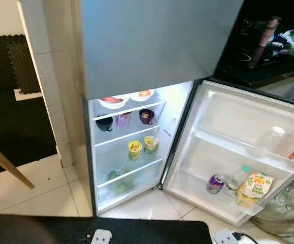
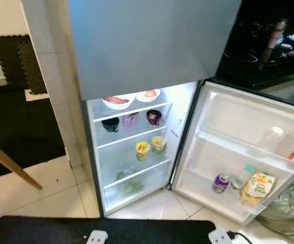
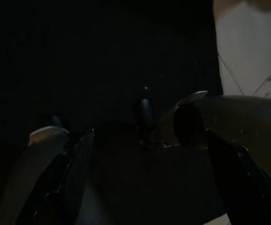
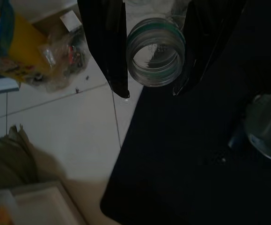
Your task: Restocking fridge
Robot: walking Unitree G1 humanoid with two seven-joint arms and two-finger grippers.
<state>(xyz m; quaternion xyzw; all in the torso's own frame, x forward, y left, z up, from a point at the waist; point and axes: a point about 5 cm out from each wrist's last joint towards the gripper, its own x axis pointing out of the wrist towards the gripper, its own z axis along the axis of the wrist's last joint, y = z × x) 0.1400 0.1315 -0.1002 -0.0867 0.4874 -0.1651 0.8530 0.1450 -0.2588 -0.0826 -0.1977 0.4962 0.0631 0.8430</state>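
The fridge (image 1: 129, 152) stands with its lower door (image 1: 223, 122) swung open to the right. Its shelves carry two white bowls (image 1: 112, 102), dark and purple cups (image 1: 147, 116), two yellow tubs (image 1: 134, 149) and greens (image 1: 119, 180) at the bottom. The low door shelf holds a purple can (image 1: 216, 183), a clear bottle (image 1: 236, 178) and a juice carton (image 1: 255, 187). My right gripper (image 4: 151, 86) has its black fingers (image 4: 108, 47) on either side of a clear bottle with a green band (image 4: 156, 51). My left gripper (image 3: 149, 140) is open in the dark.
A wooden table leg (image 1: 4, 162) and black mat (image 1: 14, 122) lie to the left. A dark counter (image 1: 268, 56) is at the upper right, a grey bag (image 1: 284, 208) beneath the door. In the right wrist view a yellow packet (image 4: 18, 51) lies on white tiles.
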